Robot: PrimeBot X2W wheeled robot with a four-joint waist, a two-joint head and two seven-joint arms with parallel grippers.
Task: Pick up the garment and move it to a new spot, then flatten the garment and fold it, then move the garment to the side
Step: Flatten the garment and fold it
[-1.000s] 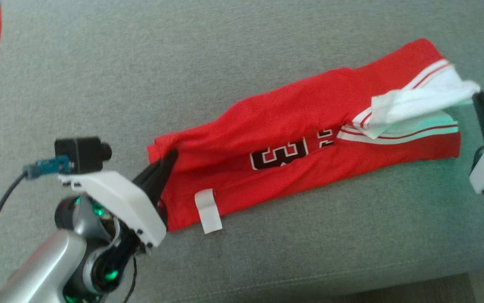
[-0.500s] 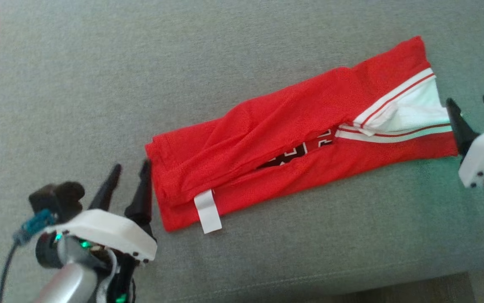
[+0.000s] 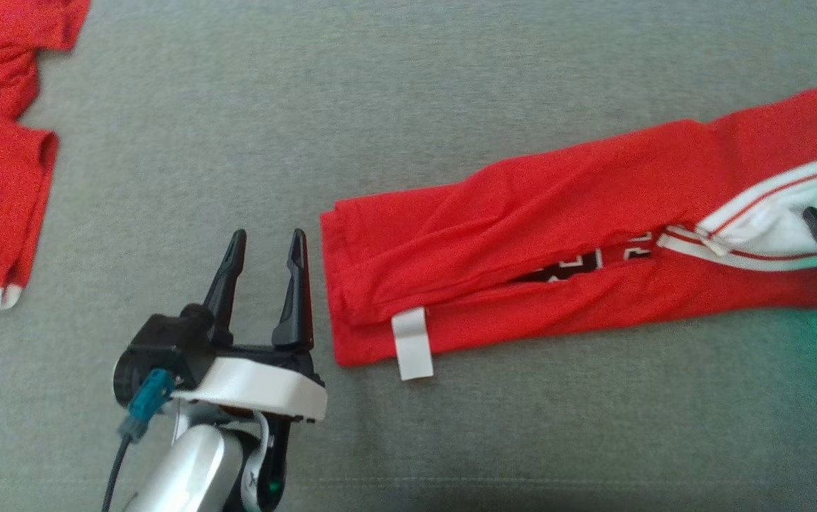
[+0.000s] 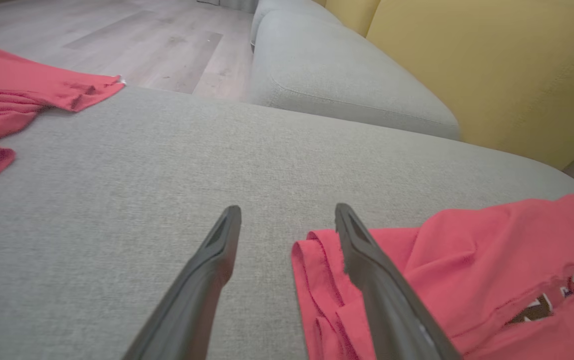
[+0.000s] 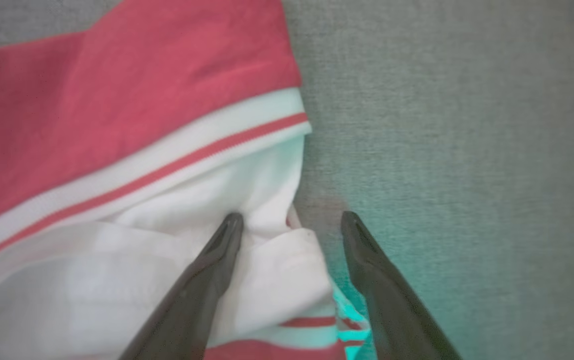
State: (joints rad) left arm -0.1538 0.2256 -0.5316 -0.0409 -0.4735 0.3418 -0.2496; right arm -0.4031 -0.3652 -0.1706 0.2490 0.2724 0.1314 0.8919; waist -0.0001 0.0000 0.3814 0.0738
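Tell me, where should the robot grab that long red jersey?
Probably its two short ends: the jersey lies as a long flat strip. The left gripper can pinch the layered red hem from the left, the right gripper the white-trimmed end from the right.

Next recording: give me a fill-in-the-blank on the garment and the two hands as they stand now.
1. The folded garment is mostly ____ in colour.
2. The left hand sits beside the garment's edge, jaws ____.
3. The right hand, jaws apart, has one finger over the garment's ____ panel.
4. A small white tag lies at the garment's end nearer the ____ hand.
Missing words: red; open; white; left.
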